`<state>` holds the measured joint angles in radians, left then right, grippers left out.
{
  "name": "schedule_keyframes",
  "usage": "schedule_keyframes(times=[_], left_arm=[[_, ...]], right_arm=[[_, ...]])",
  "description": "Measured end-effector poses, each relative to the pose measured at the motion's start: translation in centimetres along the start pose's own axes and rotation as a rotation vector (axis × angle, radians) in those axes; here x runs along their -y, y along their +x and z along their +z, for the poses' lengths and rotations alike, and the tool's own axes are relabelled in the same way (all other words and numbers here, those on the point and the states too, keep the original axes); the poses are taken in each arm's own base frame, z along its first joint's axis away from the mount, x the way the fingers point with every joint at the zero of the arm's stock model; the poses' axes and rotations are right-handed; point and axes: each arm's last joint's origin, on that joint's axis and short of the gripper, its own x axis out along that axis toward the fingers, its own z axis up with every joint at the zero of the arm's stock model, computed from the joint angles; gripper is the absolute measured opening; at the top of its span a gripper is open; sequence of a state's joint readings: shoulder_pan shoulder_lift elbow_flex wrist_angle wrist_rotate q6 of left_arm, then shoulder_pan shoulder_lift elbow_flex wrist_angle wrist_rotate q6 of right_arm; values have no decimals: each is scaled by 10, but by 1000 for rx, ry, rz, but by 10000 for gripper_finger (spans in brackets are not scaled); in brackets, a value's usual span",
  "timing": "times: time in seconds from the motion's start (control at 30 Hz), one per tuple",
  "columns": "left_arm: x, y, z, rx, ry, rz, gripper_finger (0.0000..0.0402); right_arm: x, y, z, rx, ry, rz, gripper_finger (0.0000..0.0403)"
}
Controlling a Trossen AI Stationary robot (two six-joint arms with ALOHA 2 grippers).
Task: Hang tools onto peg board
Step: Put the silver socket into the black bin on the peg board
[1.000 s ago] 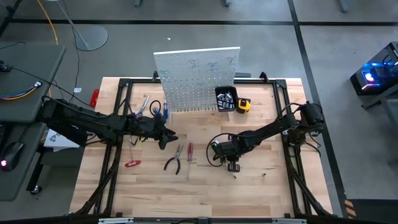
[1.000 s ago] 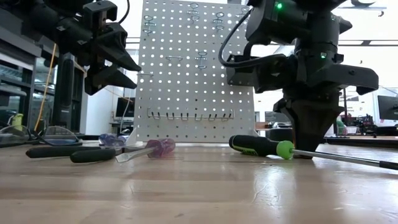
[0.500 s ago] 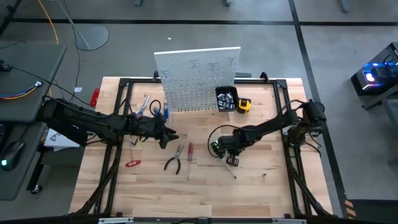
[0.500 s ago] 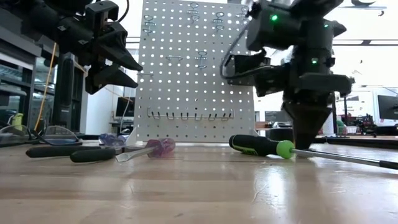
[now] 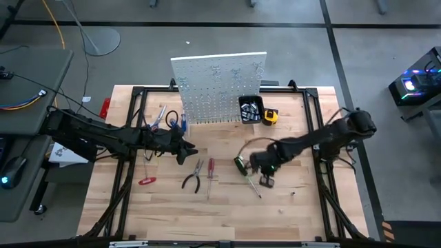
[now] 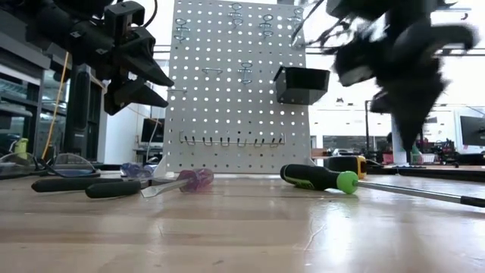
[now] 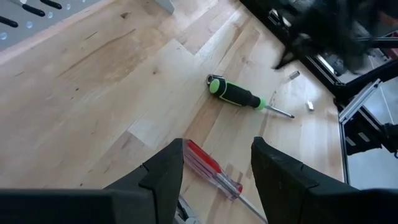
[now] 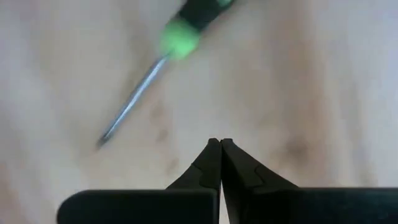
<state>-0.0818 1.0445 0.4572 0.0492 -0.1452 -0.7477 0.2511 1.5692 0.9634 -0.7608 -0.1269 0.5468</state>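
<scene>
The white peg board stands at the table's far side with a black bin on it. A green-black screwdriver lies flat on the table right of the middle. My right gripper hangs shut and empty above the table just right of that screwdriver, fingers pointing down. My left gripper stands open and empty, raised over the table left of the middle. Below it lie a red screwdriver and dark pliers.
A red T-handle tool lies at the near left. Blue-handled tools lie by the board's left foot. A yellow tape measure sits just right of the bin. A black metal frame borders the table. Bare wood lies toward the near edge.
My right gripper has risen from the table beside the green-black screwdriver and gone a little toward the right edge, rolling about its own axis, and it has stayed shut. The screwdriver lies where it was.
</scene>
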Motion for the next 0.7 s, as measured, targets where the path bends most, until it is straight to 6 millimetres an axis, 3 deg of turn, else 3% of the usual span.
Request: schedule_keyframes(times=[0.17, 0.4, 0.57, 0.7], left_arm=[[0, 0, 0, -1, 2, 1, 172], [0, 0, 0, -9, 1, -9, 172], [0, 0, 0, -10, 0, -12, 172], [1, 0, -1, -23, 0, -24, 172]], right_arm=[[-45, 4, -33, -82, 52, 93, 1], [-130, 28, -86, -179, 132, 372, 0], [-162, 45, -126, -259, 244, 407, 0], [-192, 58, -163, -407, 222, 538, 0]])
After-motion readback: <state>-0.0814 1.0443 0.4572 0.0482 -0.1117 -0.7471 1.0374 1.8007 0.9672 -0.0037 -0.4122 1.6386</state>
